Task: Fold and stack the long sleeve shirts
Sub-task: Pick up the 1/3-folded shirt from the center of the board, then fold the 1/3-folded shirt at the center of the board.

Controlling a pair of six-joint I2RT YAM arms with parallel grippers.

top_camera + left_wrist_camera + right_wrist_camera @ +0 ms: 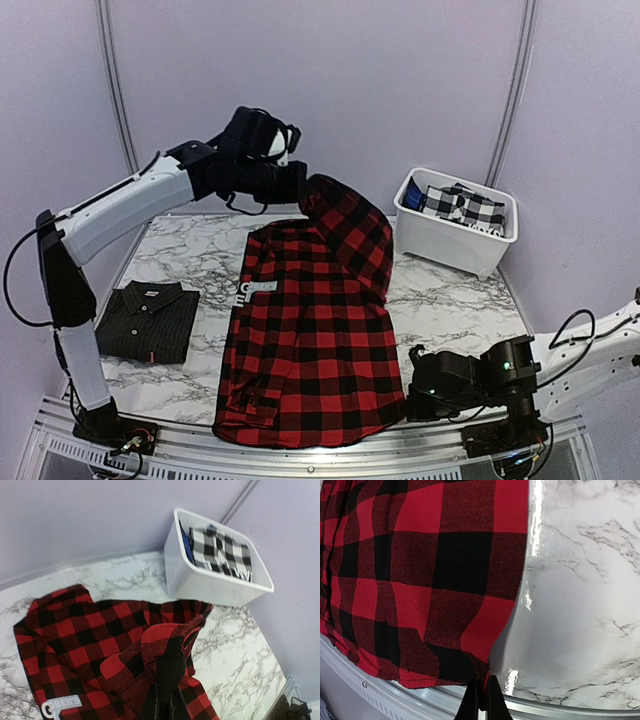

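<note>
While the red-checked shirt (pixel 310 340) lies spread on the counter (pixel 450 310), the left claw (pixel 303 186) grips its raised top corner. The right claw (pixel 481 689) is pinched shut on the near hem corner, likely to fold the shirt over. Well left of both claws sits the black shirt (pixel 148 320), folded and ready for stacking.

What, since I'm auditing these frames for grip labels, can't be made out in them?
Left gripper fingertips: left wrist view, buried in the lifted flannel shirt fold.
Right gripper: right wrist view, fingers cut off by the bottom edge; whether they pinch the hem is unclear.
White bin: top view, its wall and a checked cloth hide anything underneath.
Black shirt, red tag: top view, too small to read.
</note>
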